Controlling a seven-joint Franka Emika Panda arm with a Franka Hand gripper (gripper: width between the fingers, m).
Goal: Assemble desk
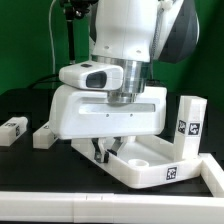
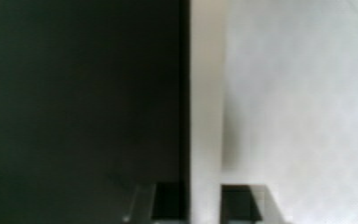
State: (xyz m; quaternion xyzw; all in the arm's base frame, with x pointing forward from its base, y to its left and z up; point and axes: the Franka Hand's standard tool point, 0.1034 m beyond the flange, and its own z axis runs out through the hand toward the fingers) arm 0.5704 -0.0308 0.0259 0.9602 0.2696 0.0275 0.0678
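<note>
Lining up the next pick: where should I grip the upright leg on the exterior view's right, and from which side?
Probably the upper end of the upright leg, coming straight down from above, fingers across two opposite flat sides. It stands on end with its top free, and its square section offers parallel faces.

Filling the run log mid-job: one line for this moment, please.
gripper: shut on tabletop rim | upright leg: in tabletop corner | lying legs: two, off tabletop

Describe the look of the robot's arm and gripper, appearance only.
The arm has glossy white rounded shells with a dark grey joint section and a grey cylindrical wrist. The gripper has a wide, boxy white body and short dark fingers. A small white-and-grey camera sits at the wrist.
</note>
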